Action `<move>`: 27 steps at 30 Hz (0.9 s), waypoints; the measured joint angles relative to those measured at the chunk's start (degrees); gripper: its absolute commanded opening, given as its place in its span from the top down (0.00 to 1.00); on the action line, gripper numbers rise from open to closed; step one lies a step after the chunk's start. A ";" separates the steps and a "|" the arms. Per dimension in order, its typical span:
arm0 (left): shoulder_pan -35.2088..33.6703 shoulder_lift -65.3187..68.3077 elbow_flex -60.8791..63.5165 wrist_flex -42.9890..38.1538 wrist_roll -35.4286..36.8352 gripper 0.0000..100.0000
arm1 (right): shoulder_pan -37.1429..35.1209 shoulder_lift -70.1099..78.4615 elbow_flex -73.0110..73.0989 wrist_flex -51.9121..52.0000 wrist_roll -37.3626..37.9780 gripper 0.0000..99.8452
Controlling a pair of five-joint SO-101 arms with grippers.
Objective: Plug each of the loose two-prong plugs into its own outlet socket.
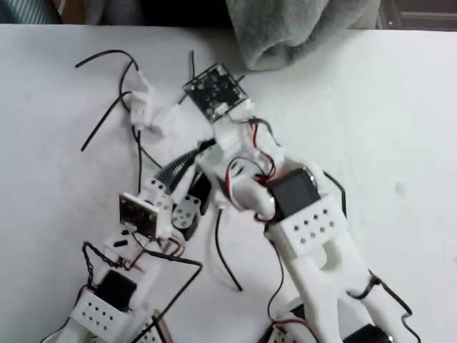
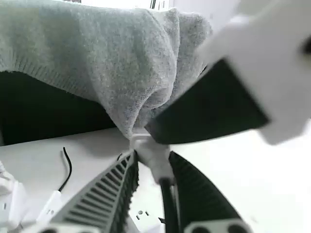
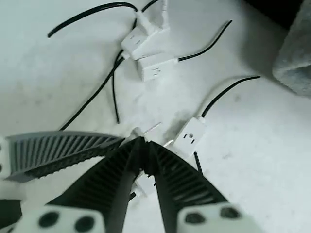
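Both arms rise from the near edge of the desk (image 1: 400,143) and lean in toward its middle, where the two claws crowd one spot. The left claw (image 2: 152,159) is narrowed around a small white body with a black cord trailing back from it, which I take to be a plug (image 2: 151,156). The right claw (image 3: 144,144) is pinched right down with its tips together, and two bare prongs poke out just past them. I cannot tell whether it truly grips that plug or only presses against it.

Just beyond the prongs lies a loose socket (image 3: 190,136), near them but not touching. Farther on, toward the far left corner, a bunch of connectors (image 3: 155,67) sits with black cords (image 1: 106,123) looping away. A grey cloth (image 1: 285,28) hangs over the far edge.

What worries me is the socket, since nothing seems to hold it down. A push from the prongs would likely shove it along the desk instead of seating them. With both claws on one small plug, either one tugging could twist the prongs off line or pop the plug free. The trailing cord could also snag on an arm and drag the socket askew.
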 measured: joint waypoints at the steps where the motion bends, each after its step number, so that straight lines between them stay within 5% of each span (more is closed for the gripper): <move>1: 0.18 -0.09 0.00 0.00 0.00 0.98 | 1.85 0.18 0.62 -1.76 -0.09 0.98; 16: -0.70 -0.35 0.00 0.18 0.00 0.98 | 9.58 -3.78 1.41 -3.96 0.00 0.98; 27: -3.60 -0.35 -6.77 17.76 2.46 0.98 | 32.88 -9.58 20.75 -7.65 -0.09 0.98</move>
